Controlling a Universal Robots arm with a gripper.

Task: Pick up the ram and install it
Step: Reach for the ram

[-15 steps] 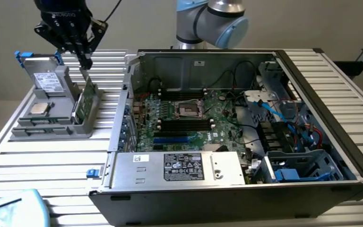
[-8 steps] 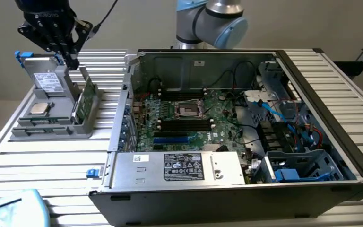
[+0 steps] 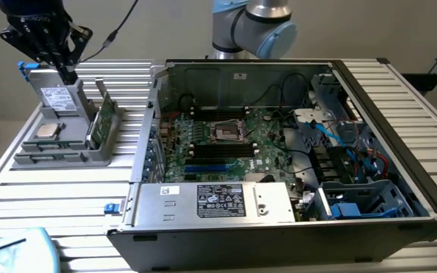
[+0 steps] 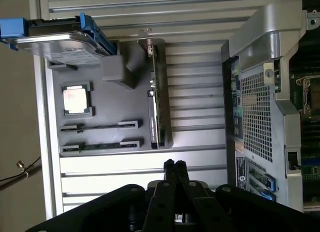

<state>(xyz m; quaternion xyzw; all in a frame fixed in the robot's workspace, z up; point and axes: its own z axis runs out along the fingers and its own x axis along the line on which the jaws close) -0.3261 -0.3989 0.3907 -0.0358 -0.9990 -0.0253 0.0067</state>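
Hovering over the far-left corner of the table, gripper [image 4: 175,165] has its claw pressed together and is pinching nothing; both fingers meet at the tips in the wrist view. In the exterior view it hangs just above the boxy drive [image 3: 57,98], which stands at the far end of the grey tray [image 4: 105,99]. Ram [image 3: 104,124] is not picked yet. It stands on its long edge in a slot along the tray's front edge, in front of the processor chip [image 3: 48,131]. So the claw is near the ram but not over it, offset to the far side. My read on doing the pick well: spread the claw before dropping, not on the way down. Turn the wrist so the fingers close across the board's thin faces, not along its length. Centre on the top edge mid-length so the stick doesn't swing. Watch the upright card at the ram's right end, since it crowds the approach. Lift straight up out of the slot; any sideways pull could bind the board or drag the tray. Grip firm but light, as it's a thin board.
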